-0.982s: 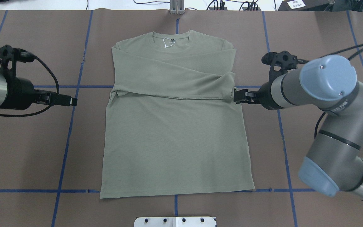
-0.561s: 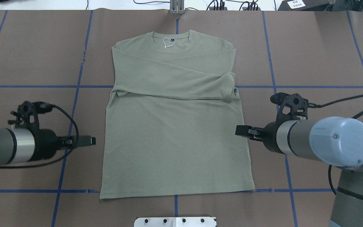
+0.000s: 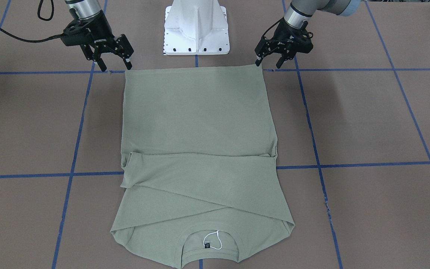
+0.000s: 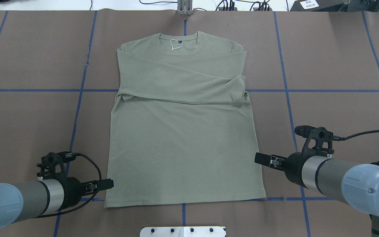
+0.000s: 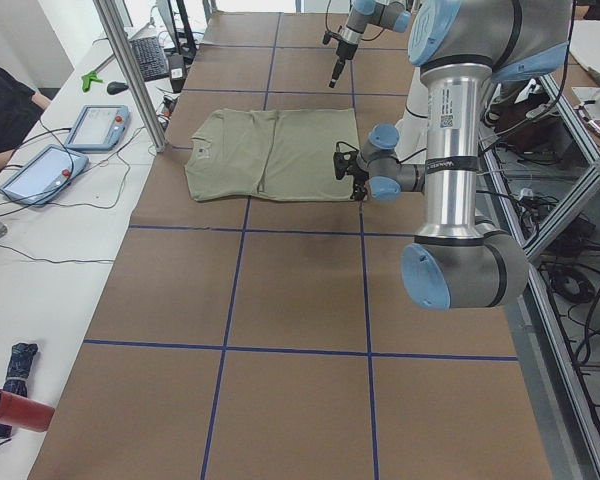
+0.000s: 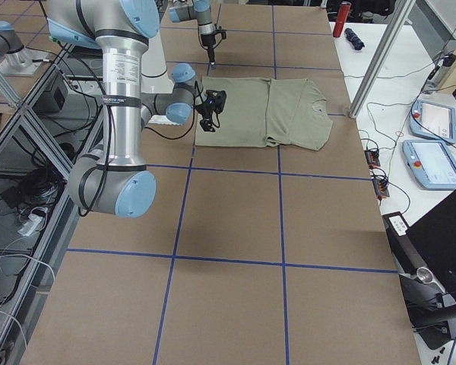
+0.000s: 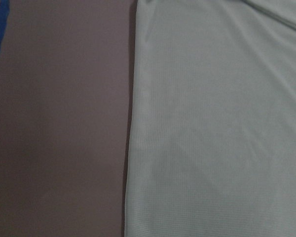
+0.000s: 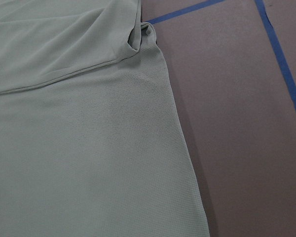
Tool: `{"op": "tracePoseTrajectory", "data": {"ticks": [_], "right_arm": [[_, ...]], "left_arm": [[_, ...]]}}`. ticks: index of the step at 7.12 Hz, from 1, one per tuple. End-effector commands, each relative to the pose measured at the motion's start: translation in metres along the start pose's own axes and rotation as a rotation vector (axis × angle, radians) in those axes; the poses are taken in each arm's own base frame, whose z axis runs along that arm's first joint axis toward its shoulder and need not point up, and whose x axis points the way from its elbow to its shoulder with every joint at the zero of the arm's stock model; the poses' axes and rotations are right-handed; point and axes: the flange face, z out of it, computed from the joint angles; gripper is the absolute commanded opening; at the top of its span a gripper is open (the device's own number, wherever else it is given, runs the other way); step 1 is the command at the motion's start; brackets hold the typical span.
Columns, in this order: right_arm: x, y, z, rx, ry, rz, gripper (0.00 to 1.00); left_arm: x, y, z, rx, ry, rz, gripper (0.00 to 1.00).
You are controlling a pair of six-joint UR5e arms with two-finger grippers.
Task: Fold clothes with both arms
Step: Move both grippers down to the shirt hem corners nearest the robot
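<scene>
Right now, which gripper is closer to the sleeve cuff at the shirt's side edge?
Right. The right gripper hovers beside the shirt on the same edge as the cuff, further toward the hem. The left gripper is across the shirt, by the opposite hem corner.

The right gripper [image 3: 117,68] is marked "ROBOTIQ".

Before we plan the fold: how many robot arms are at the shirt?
2: the left arm by one hem corner of the shirt, the right arm near the other.
</scene>
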Motion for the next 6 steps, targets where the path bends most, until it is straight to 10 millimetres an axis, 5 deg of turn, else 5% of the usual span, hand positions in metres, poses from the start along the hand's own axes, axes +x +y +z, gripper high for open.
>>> {"op": "tracePoseTrajectory", "data": {"ticks": [1, 6], "right_arm": [[0.003, 0.005, 0.000, 0.005, -0.015, -0.001, 1.00], [0.002, 0.004, -0.001, 0.007, -0.021, 0.001, 1.00]], "left_arm": [[0.002, 0.021, 0.018, -0.017, -0.014, -0.017, 0.79], [0.006, 0.040, 0.035, -0.046, -0.022, -0.013, 0.74]]}}
